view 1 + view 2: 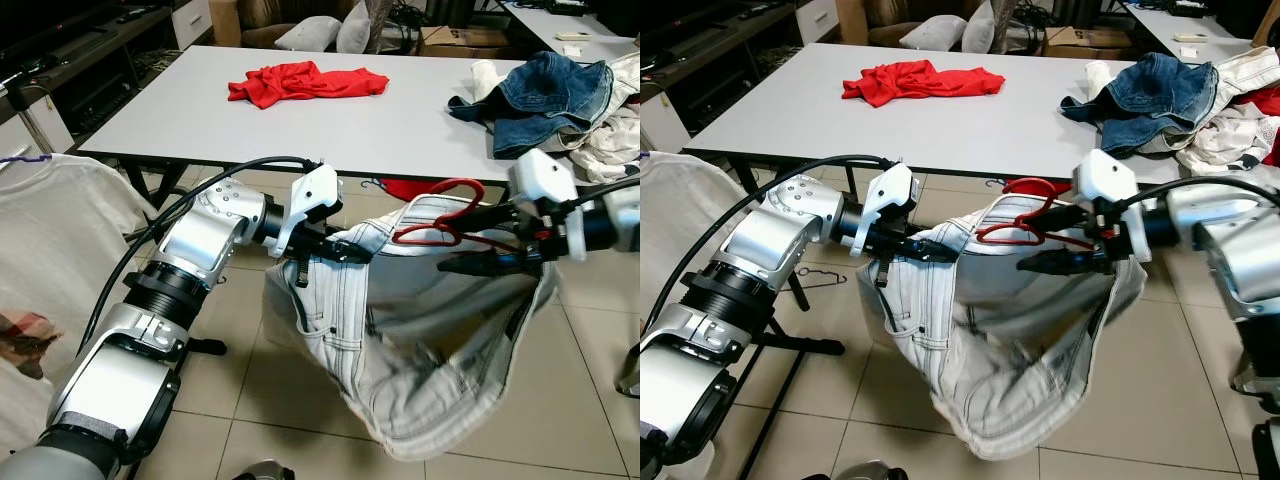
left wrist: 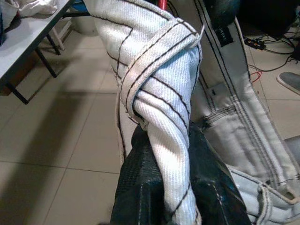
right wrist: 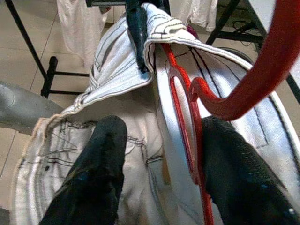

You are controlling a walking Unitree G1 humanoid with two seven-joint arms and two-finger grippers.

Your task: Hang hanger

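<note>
While the left hand [image 1: 345, 252] pinches ribbed white denim shorts [image 1: 420, 360], the right hand [image 3: 159, 183] gapes beside a curved red hanger [image 1: 440, 220].

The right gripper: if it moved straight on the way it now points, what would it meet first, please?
Probably the white jeans: the right gripper points into their open waist beside the red hanger, with the left gripper beyond, though depth is unclear.

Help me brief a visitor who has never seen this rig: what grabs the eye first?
A pair of pale jeans hangs open between the two arms above the tiled floor. The left gripper pinches its waistband, and the right gripper is at a red hanger tucked inside. Behind, a red garment lies on the grey table.
</note>
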